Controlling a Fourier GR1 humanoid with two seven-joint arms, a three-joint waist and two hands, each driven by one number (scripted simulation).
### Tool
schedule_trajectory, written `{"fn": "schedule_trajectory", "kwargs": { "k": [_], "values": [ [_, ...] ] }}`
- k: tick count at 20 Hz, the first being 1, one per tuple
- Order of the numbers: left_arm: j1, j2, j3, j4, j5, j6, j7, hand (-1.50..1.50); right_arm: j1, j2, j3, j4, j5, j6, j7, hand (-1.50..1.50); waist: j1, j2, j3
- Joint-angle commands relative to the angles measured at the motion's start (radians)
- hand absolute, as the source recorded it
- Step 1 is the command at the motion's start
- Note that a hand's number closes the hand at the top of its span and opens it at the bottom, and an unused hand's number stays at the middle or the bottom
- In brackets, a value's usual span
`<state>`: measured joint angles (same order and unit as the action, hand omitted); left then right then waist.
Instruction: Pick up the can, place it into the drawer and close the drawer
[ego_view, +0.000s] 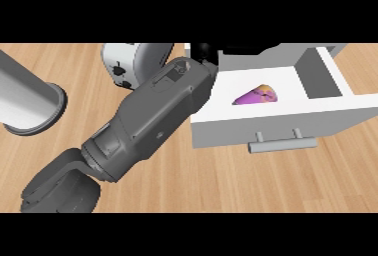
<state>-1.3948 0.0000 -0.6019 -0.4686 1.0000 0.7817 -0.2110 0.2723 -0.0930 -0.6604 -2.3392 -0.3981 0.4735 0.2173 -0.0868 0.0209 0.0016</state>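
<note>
**A purple-and-yellow can lying inside the open white drawer, one grey forearm reaching across to it.**

The can (258, 94) is resting tilted on the drawer's floor, near the middle, apart from the walls. The drawer (280, 125) is standing pulled out over the wooden counter (244, 180), its grey bar handle (283, 145) facing the lower edge of the view. A grey forearm (148, 125) is stretching from the lower left up to the drawer's left rear corner; which arm it is cannot be told from this view. Only a black part of its hand (204, 51) is showing at the top of the drawer wall, so whether its fingers are spread or curled cannot be told. A white toaster (129, 62) is sitting just behind the forearm, and a grey cylinder (29, 102) is standing at the left edge.
</note>
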Motion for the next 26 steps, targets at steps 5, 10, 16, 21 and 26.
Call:
{"fn": "schedule_trajectory", "kwargs": {
  "k": [5, 10, 16, 21, 26],
  "values": [
    [0.003, 0.0, -0.003, -0.013, 0.036, -0.018, -0.098, -1.5, -0.088, -0.013, 0.091, -0.061, 0.28, 0.032, -0.096, -1.5, 0.028, 0.0, 0.0],
    [0.004, 0.0, -0.023, -0.055, 0.065, 0.033, -0.103, -1.5, -0.181, 0.004, 0.241, -0.072, 0.529, 0.005, -0.121, -1.5, 0.045, -0.002, -0.001],
    [-0.008, 0.0, -0.003, -0.042, 0.07, 0.036, -0.086, -1.5, -0.243, 0.004, 0.421, -0.041, 0.796, -0.022, -0.125, -1.5, 0.059, -0.009, -0.001],
    [0.001, 0.002, 0.026, -0.03, 0.035, 0.013, -0.059, -1.5, -0.348, -0.009, 0.514, 0.155, 1.034, -0.136, -0.216, -1.5, 0.092, -0.015, -0.001],
    [0.002, 0.052, 0.012, -0.084, 0.007, 0.01, 0.014, -1.5, -0.465, -0.011, 0.634, 0.324, 1.226, -0.228, -0.234, -1.5, 0.107, -0.019, -0.002]
  ]
}}
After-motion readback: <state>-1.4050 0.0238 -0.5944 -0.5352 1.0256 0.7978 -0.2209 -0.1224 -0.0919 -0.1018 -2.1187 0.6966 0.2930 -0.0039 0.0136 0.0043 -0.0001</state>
